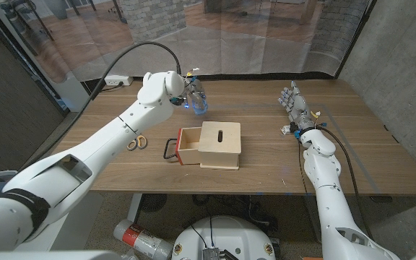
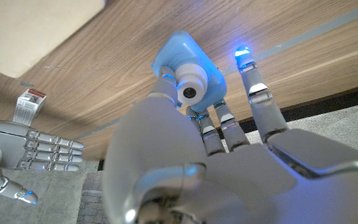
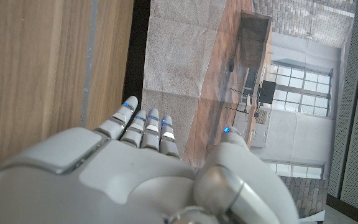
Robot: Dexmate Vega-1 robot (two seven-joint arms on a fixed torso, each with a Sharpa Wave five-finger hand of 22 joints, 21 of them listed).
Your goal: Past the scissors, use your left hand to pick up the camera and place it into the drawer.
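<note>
Wooden box: pale block (image 1: 219,144) mid-table, slot on top; its drawer (image 1: 188,144) pulled out toward my left, dark handle
Scissors: orange-handled pair (image 1: 137,142) beside my left forearm
Camera: light-blue, rounded, white lens (image 2: 190,70); gripped in my left hand (image 1: 186,92) at the far table edge, beyond the box
Right hand: (image 1: 293,105) fingers straight, holding nothing

white arms, grey fingers (image 2: 219,127), blue-lit tips, black cable
</note>
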